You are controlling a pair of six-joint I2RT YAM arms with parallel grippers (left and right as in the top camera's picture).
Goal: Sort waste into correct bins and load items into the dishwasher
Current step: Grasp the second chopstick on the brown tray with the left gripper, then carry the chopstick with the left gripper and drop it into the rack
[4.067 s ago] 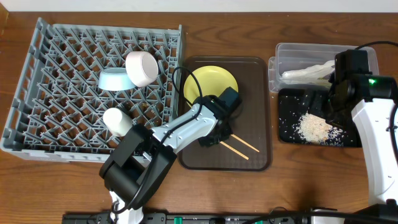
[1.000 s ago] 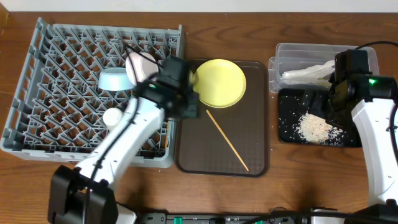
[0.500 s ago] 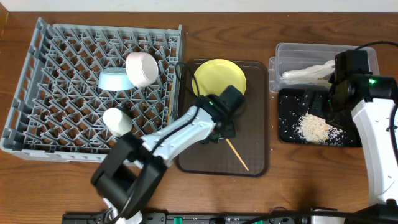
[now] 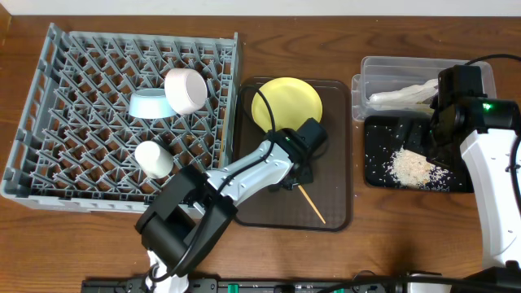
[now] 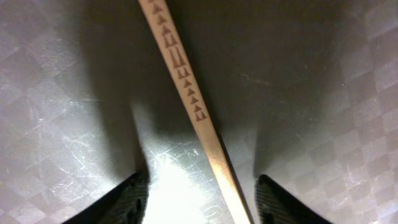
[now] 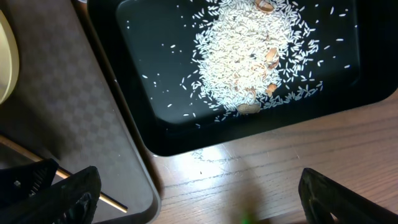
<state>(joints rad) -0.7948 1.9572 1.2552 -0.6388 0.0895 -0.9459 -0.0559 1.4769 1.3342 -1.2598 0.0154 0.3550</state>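
One wooden chopstick (image 4: 312, 207) lies aslant on the dark-brown serving tray (image 4: 338, 163), below the yellow plate (image 4: 286, 106). My left gripper (image 4: 296, 179) is low over the chopstick's upper end. In the left wrist view the chopstick (image 5: 186, 93) runs between the open fingers (image 5: 130, 199), nearer the right one. The grey dish rack (image 4: 49, 163) holds the light-blue bowl (image 4: 151, 104), white bowl (image 4: 186, 89) and cream cup (image 4: 153, 159). My right gripper (image 4: 437, 134) is open and empty above the black tray (image 4: 374, 175) of rice (image 4: 411, 167). The clear tub (image 4: 480, 73) holds the white napkin (image 4: 403, 95).
In the right wrist view the black tray (image 6: 155, 130) with rice (image 6: 249, 50) sits beside the brown tray (image 6: 62, 124), where a chopstick end (image 6: 106, 200) shows. The black tray lies under the right gripper (image 6: 199, 202).
My left arm has swung from the dish rack back to the brown tray and come down over the single chopstick. The right arm has not moved.
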